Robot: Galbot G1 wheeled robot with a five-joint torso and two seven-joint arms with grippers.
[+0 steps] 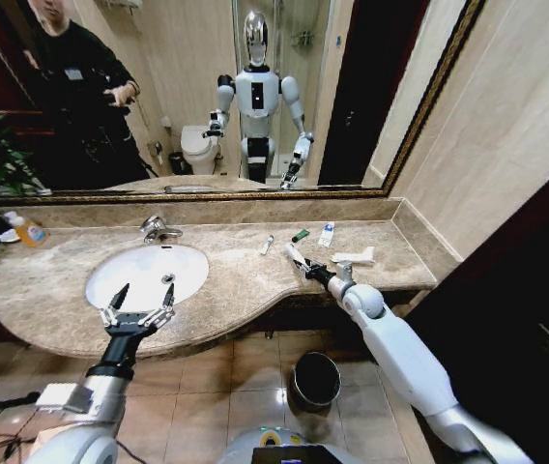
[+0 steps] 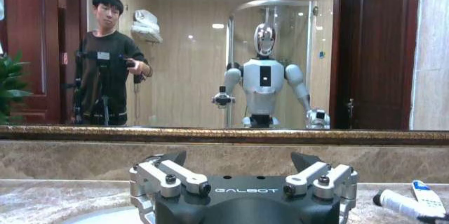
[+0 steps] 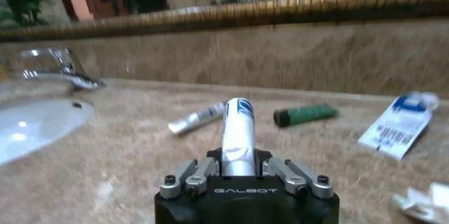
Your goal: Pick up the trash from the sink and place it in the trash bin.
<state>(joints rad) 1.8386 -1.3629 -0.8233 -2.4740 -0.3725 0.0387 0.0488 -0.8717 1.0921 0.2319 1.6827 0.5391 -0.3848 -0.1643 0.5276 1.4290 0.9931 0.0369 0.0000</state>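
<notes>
Head view, left gripper (image 1: 139, 303): hovering over the near rim of the sink (image 1: 101, 280), fingers spread wide and empty.
Head view, right gripper (image 1: 309, 270): out over the worktop (image 1: 226, 280) to the right of the sink, fingers clamped on a white tube (image 1: 297, 257) that juts out ahead toward the mirror.
Head view, loose trash: a small silver tube (image 1: 267, 245), a green piece (image 1: 300, 235) and a flat white packet (image 1: 326, 234) lie in a row near the backsplash, right of the sink; a white carton (image 1: 354, 256) rests just beside the right gripper, on the side away from the sink.
Head view, trash bin (image 1: 315, 380): on the floor tiles, below the worktop edge and to the right of the sink.
Head view, bottle (image 1: 25, 228): orange-labelled, far left of the sink by the tap (image 1: 158, 229) side.
Left wrist view, left gripper (image 2: 245, 174): fingers apart, nothing between them, sink rim just below.
Right wrist view, right gripper (image 3: 241, 169): fingers closed on the white tube (image 3: 238, 132), blue marking at its tip; the sink (image 3: 35, 124) sits off to one side.
Right wrist view, worktop bits: silver tube (image 3: 197, 118) and green piece (image 3: 305, 114) beyond the held tube, barcode packet (image 3: 398, 125) farther from the sink.
</notes>
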